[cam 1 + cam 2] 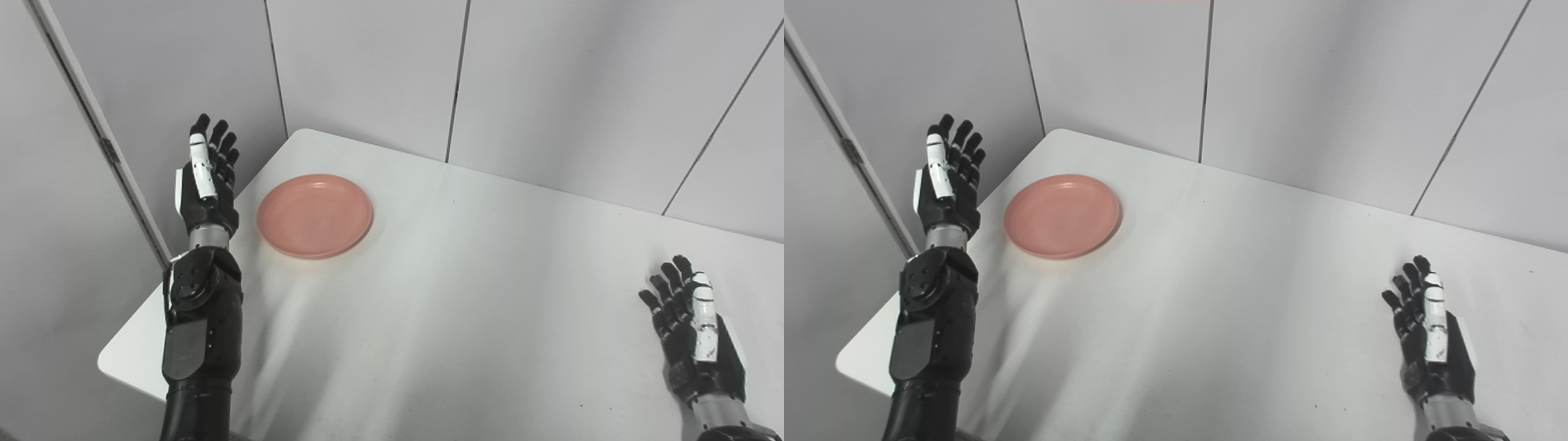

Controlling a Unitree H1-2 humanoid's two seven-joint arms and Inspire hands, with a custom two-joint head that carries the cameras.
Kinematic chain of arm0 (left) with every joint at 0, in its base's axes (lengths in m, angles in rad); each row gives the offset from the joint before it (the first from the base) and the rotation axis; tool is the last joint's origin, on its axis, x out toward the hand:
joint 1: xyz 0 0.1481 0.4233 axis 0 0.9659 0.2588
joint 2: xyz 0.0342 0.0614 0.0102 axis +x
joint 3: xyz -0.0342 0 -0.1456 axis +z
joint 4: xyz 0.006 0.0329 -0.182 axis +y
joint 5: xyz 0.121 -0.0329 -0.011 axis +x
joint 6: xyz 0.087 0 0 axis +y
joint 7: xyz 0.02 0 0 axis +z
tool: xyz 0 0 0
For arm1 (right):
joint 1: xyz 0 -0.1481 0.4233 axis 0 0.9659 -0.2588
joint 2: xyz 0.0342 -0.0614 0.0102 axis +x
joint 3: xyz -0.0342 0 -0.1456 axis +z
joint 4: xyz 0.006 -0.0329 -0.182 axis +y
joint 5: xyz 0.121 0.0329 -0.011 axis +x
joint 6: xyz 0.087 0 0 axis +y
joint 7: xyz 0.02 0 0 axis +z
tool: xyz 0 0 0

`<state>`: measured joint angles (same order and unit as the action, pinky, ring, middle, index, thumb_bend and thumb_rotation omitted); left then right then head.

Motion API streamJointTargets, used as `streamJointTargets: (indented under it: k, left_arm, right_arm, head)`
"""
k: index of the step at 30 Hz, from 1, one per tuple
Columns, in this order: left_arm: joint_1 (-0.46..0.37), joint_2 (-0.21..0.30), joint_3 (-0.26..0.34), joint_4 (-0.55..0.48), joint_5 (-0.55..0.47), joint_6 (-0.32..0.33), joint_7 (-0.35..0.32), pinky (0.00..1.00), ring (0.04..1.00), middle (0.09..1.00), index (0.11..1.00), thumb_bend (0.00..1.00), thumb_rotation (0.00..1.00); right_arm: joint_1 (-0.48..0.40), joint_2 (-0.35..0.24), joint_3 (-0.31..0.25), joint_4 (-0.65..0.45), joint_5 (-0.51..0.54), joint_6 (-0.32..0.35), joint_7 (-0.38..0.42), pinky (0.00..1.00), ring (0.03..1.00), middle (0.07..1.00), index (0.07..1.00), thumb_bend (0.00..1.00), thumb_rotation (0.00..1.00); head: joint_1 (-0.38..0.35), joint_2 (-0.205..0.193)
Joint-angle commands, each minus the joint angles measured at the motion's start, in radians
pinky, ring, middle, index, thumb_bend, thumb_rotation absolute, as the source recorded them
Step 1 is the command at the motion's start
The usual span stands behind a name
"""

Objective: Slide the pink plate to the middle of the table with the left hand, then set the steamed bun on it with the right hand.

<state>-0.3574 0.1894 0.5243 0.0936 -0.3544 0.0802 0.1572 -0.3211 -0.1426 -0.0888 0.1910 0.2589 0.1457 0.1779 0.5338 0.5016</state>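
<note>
Left hand (207, 177) upright, fingers spread, empty, beside pink plate (315, 215); right hand (695, 331) likewise empty.

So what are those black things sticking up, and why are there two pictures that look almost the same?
Those are a robot's two hands. The left hand and right hand are both open, fingers apart, holding nothing. The two pictures come from two cameras side by side on the robot's head, like your two eyes. On the white table lies a round pink plate, empty, near the left hand but not touching it. No steamed bun shows in either picture.
</note>
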Motion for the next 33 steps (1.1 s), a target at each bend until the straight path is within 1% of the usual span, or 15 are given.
streamJointTargets:
  k: [1,9,11,14,18,21,29,33]
  left_arm:
    - [-0.037,0.028,0.002,-0.006,-0.003,-0.035,0.008,0.95,0.93,0.932,0.946,0.45,1.0]
    - [-0.037,0.039,0.0,0.042,-0.015,-0.04,0.005,0.95,0.943,0.939,0.955,0.45,1.0]
    - [-0.037,0.04,0.001,0.055,-0.015,-0.038,0.007,0.95,0.948,0.935,0.948,0.46,1.0]
    - [-0.037,0.038,-0.003,0.06,-0.01,-0.029,0.015,0.95,0.946,0.929,0.941,0.46,1.0]
    - [-0.039,0.039,-0.005,0.079,-0.014,-0.027,0.015,0.97,0.95,0.931,0.951,0.44,1.0]
    - [-0.041,0.037,-0.004,0.092,-0.012,-0.021,0.026,0.96,0.935,0.927,0.944,0.44,1.0]
    - [-0.039,0.043,-0.011,0.155,-0.012,-0.035,0.019,0.97,0.93,0.935,0.948,0.43,1.0]
    - [-0.041,0.046,-0.015,0.186,-0.006,-0.031,0.022,0.96,0.931,0.931,0.947,0.42,1.0]
  right_arm:
    - [0.02,-0.003,-0.003,0.008,-0.002,0.042,-0.006,1.0,1.0,1.0,1.0,0.09,1.0]
    - [0.019,-0.007,-0.002,0.013,-0.001,0.041,-0.001,1.0,1.0,1.0,1.0,0.09,1.0]
    - [0.02,-0.006,-0.002,0.006,0.0,0.051,-0.004,1.0,1.0,1.0,1.0,0.09,1.0]
    - [0.02,-0.007,-0.001,0.009,0.0,0.044,-0.001,1.0,1.0,1.0,1.0,0.09,1.0]
    - [0.021,-0.004,-0.004,-0.001,0.004,0.053,-0.006,1.0,1.0,1.0,1.0,0.1,1.0]
    - [0.022,-0.003,-0.004,-0.003,0.002,0.053,-0.008,1.0,1.0,1.0,1.0,0.09,1.0]
    - [0.024,0.0,-0.001,-0.008,-0.002,0.055,-0.014,1.0,1.0,1.0,1.0,0.1,1.0]
    - [0.023,0.001,-0.003,-0.009,0.005,0.056,-0.01,1.0,1.0,1.0,1.0,0.09,1.0]
  head:
    - [0.0,0.001]
    - [0.002,0.002]
    - [0.002,0.002]
    - [0.002,0.002]
    - [0.003,0.006]
    - [0.002,0.007]
    - [0.002,0.006]
    - [0.001,0.007]
